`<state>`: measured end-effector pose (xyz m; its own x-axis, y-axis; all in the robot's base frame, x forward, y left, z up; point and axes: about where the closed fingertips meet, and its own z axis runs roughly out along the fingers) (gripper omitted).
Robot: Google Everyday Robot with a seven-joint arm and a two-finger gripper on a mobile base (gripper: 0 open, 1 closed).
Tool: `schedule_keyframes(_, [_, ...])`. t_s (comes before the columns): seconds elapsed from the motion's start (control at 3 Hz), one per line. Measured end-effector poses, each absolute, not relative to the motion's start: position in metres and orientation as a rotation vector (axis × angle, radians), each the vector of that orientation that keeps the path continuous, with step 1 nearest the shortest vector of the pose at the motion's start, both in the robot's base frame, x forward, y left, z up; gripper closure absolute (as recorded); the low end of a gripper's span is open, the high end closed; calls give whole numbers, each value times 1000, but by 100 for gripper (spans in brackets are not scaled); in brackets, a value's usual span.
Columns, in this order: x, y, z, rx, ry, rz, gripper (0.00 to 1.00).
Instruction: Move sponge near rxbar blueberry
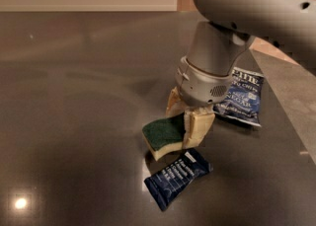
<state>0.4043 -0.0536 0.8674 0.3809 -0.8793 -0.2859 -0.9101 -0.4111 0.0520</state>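
Observation:
The sponge [162,133], dark green on top with a pale yellow base, is between the opening cream fingers of my gripper [185,121] at the middle of the dark table. It sits tilted on the surface. The rxbar blueberry [177,177], a slim navy wrapper with white text, lies flat just below and in front of the sponge, a short gap away. My grey arm comes down from the upper right and hides the sponge's right end.
A larger blue chip bag [240,96] with white lettering lies behind the gripper to the right. The dark table [74,121] stretches left and forward. Its right edge runs diagonally at the far right, with lighter floor beyond.

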Motion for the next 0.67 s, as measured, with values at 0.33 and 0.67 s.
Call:
schedule_keyframes(0.33, [407, -51, 868, -2504, 1633, 398, 12])
schedule_keyframes(0.67, [408, -49, 868, -2497, 1629, 388, 0])
